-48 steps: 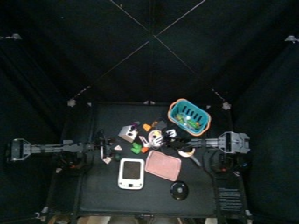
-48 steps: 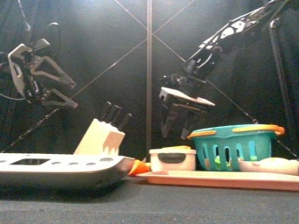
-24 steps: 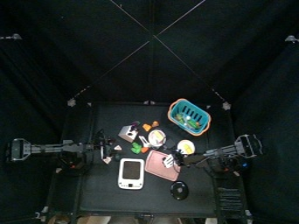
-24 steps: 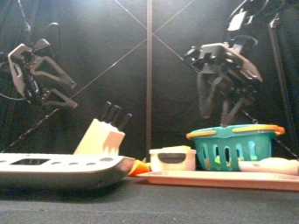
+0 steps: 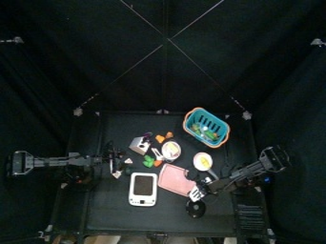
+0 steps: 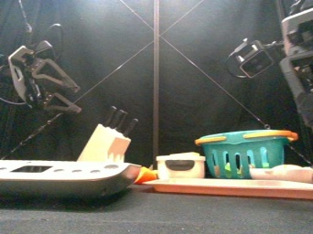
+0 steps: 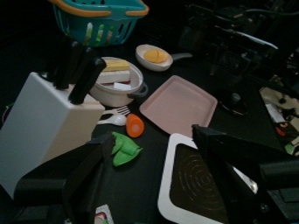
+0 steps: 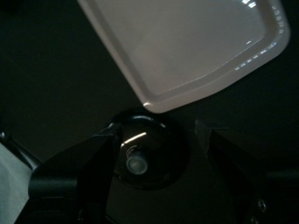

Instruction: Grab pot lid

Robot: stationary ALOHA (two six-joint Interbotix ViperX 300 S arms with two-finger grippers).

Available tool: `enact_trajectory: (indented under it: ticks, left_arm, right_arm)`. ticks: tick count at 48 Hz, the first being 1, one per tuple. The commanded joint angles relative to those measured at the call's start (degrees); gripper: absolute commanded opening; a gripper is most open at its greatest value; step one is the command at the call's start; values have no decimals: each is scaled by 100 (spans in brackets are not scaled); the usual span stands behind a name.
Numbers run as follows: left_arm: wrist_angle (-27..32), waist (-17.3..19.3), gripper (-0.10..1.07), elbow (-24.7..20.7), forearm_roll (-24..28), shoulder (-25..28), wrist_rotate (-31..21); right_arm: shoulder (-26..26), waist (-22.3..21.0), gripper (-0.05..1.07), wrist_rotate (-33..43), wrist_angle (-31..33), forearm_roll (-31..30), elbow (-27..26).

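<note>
The pot lid point(image 5: 195, 208) is a small dark round lid with a centre knob, lying near the table's front edge, just in front of the pink board point(image 5: 176, 176). In the right wrist view the pot lid point(image 8: 140, 157) sits between my right gripper's point(image 8: 149, 147) wide-open jaws, which hover over it with nothing held. From above, the right gripper point(image 5: 203, 193) hangs just behind and right of the lid. At the table's left edge my left gripper point(image 5: 84, 164) rests, and its wrist view shows the left gripper point(image 7: 152, 156) open and empty.
A white rectangular device point(image 5: 143, 189) lies left of the board. Behind it stand a knife block point(image 5: 137, 148), a pale round pot point(image 5: 203, 162) and a teal basket point(image 5: 207, 127). Small food items sit between them.
My right arm has swung from above the table's middle toward the front right and come down over the lid, jaws staying open. The left arm has not moved.
</note>
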Motion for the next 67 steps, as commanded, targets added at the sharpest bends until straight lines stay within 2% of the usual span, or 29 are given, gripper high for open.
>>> enact_trajectory:
  ticks: [1,12,19,36,67]
  left_arm:
    - [-18,26,104,-70,-9,0,9]
    - [-18,26,104,-70,-9,9,0]
    - [-26,26,104,-70,-9,0,0]
    - [-18,26,104,-53,-9,0,0]
    - [-18,26,104,-53,-9,0,0]
  right_arm:
    - [-9,246,97,0,-53,-18,-70]
    - [220,809,93,18,35,-53,-97]
    - [431,1011,88,26,79,-79,-149]
    - [835,1099,85,9,35,-176,-413]
    - [1063,1257,84,0,53,-176,-475]
